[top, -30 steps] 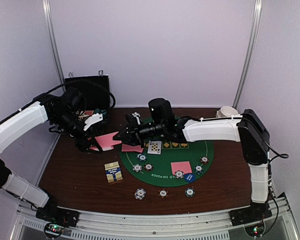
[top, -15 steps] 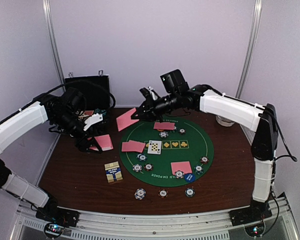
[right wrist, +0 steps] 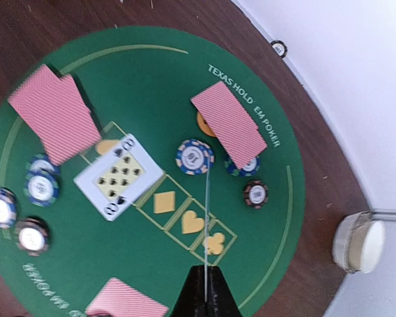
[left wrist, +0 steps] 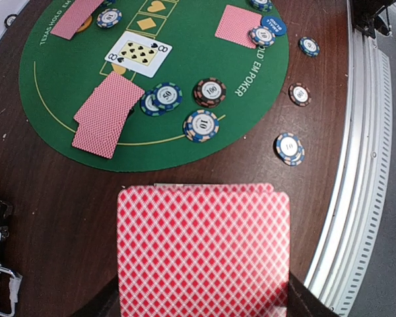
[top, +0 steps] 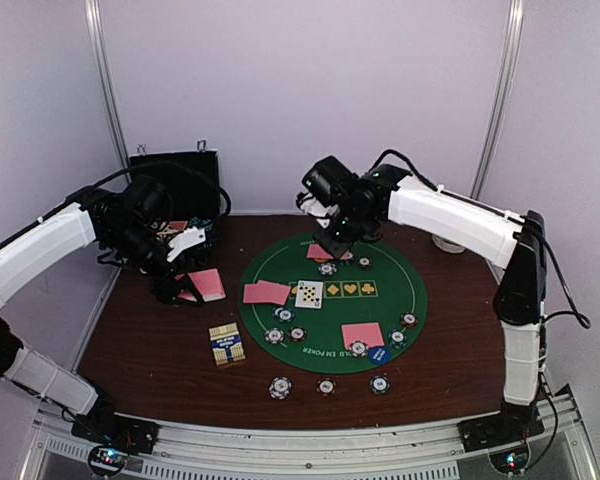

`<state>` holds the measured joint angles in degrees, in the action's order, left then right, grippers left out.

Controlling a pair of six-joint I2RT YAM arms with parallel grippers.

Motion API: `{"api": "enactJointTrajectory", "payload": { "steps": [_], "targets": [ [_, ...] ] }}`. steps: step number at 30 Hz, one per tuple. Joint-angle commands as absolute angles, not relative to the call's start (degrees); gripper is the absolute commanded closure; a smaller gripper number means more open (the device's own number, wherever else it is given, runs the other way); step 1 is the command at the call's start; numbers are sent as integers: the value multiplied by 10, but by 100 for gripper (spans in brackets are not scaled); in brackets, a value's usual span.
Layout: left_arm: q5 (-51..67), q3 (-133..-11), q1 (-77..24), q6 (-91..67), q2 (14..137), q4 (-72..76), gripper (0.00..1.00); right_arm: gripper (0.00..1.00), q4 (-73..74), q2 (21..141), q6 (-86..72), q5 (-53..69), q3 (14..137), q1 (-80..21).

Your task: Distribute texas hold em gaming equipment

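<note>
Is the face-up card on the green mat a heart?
No, the face-up card on the green mat shows black spades, an eight.

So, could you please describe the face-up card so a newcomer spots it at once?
Find the round green mat on the brown table. Near its centre, within the row of yellow suit symbols, lies the eight of spades. It alone shows a white face; the other cards show pink backs.
</note>
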<state>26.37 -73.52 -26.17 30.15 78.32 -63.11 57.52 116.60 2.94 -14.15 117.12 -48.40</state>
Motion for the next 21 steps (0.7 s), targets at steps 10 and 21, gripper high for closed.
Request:
{"api": "enactJointTrajectory", "payload": {
  "steps": [10,21],
  "targets": [
    [269,-743,-257,303,775,-619,100,100,304,1215,305,-425,975,-554],
    [270,-742,-257,303,774,-620,100,100,282,1252,304,-373,944,-568]
  ]
}}
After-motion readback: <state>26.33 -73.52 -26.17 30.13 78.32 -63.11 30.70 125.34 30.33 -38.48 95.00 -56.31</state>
